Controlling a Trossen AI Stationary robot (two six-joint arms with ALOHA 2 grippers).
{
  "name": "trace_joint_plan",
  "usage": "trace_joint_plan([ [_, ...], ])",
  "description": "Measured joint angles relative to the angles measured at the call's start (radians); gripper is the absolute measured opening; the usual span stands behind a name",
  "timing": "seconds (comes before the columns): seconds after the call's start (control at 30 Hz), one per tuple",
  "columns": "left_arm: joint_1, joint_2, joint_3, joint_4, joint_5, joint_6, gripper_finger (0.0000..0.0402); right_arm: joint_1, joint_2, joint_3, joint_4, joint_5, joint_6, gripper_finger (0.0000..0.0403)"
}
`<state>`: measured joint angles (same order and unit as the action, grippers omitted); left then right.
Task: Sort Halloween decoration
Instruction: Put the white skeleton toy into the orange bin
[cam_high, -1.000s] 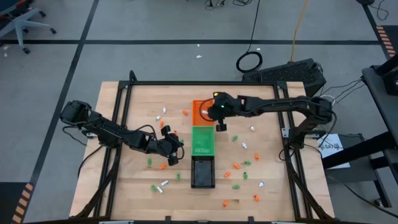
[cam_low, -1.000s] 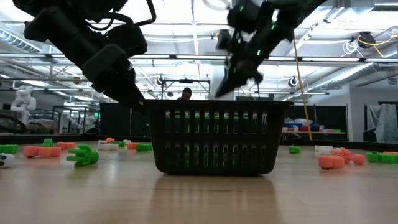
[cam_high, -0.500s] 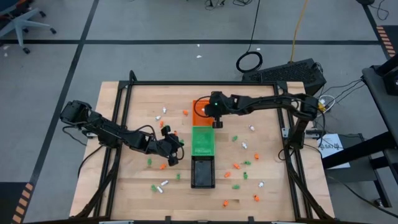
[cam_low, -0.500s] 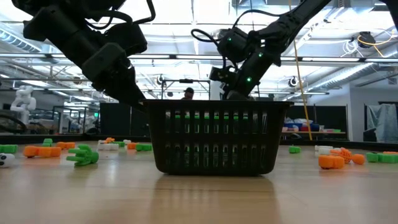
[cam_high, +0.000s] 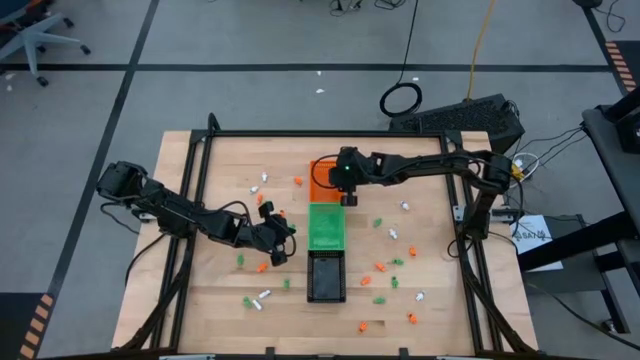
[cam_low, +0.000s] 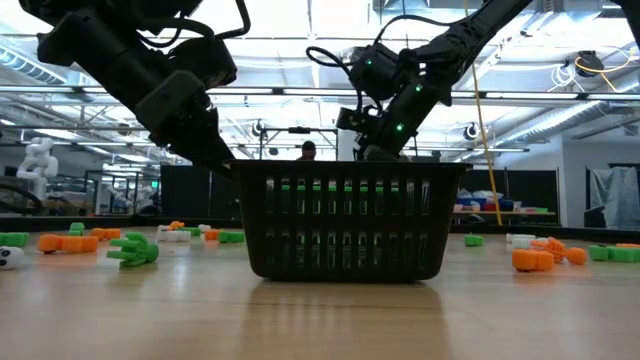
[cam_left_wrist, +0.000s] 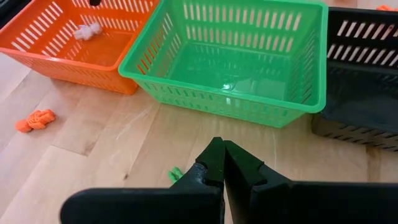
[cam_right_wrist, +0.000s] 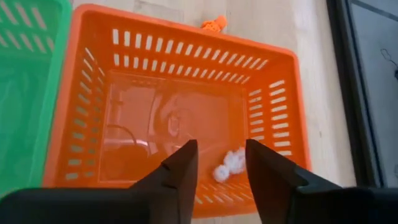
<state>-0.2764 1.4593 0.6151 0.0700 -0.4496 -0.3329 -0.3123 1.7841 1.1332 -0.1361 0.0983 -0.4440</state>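
Place: we see a robotics lab or workshop hall.
Evidence: grey floor (cam_high: 250, 40) with black tape lines, office chair (cam_high: 35, 40), ceiling trusses (cam_low: 560, 95), wooden table (cam_high: 430, 320).

Tiny orange, green, white trinkets (cam_high: 392, 262) scattered flat on the desk (cam_high: 440, 300) both sides of the trays; one white trinket (cam_right_wrist: 229, 163) inside the orange tray (cam_right_wrist: 74, 118).

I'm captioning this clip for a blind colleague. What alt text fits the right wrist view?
The open right gripper hovers over an orange tray on a wooden table; one white trinket lies in the tray below the fingers. A green tray adjoins the orange one, and an orange trinket lies on the wood just outside it.
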Motion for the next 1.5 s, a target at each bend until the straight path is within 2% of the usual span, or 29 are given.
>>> trace_joint_plan([
  [0.2, -0.001, 0.000, 0.000, -0.016, 0.000, -0.002, 0.0008, 0.042, -0.101, 0.000, -0.077, -0.004, 0.081, 0.0131],
  [0.37, -0.001, 0.000, 0.000, -0.102, 0.001, -0.057, 0.0008, 0.114, -0.209, -0.003, -0.225, -0.143, 0.131, 0.0123],
  [0.47, -0.001, 0.000, 0.000, -0.180, 0.016, -0.114, 0.0008, 0.166, -0.257, -0.050, -0.245, -0.210, 0.150, 0.0120],
  [0.57, -0.001, 0.000, 0.000, -0.250, 0.025, -0.165, 0.0008, 0.222, -0.293, -0.120, -0.227, -0.234, 0.192, 0.0118],
  [0.67, -0.001, -0.004, 0.000, -0.292, 0.037, -0.199, 0.0012, 0.280, -0.320, -0.191, -0.152, -0.232, 0.228, 0.0118],
  [0.8, 0.003, -0.030, 0.000, -0.289, 0.070, -0.212, 0.0043, 0.348, -0.340, -0.262, -0.009, -0.217, 0.266, 0.0118],
  [0.97, 0.002, -0.066, 0.000, -0.288, 0.075, -0.211, 0.0102, 0.425, -0.340, -0.287, 0.079, -0.119, 0.287, 0.0118],
  [1.1, -0.001, -0.081, 0.001, -0.303, 0.103, -0.208, 0.0131, 0.482, -0.340, -0.304, 0.178, -0.051, 0.279, 0.0118],
  [1.3, -0.022, -0.091, 0.001, -0.343, 0.188, -0.223, 0.0137, 0.558, -0.311, -0.372, 0.447, -0.043, 0.275, 0.0118],
  [1.5, -0.024, -0.101, 0.000, -0.416, 0.187, -0.261, 0.0136, 0.608, -0.262, -0.407, 0.624, -0.042, 0.264, 0.0118],
])
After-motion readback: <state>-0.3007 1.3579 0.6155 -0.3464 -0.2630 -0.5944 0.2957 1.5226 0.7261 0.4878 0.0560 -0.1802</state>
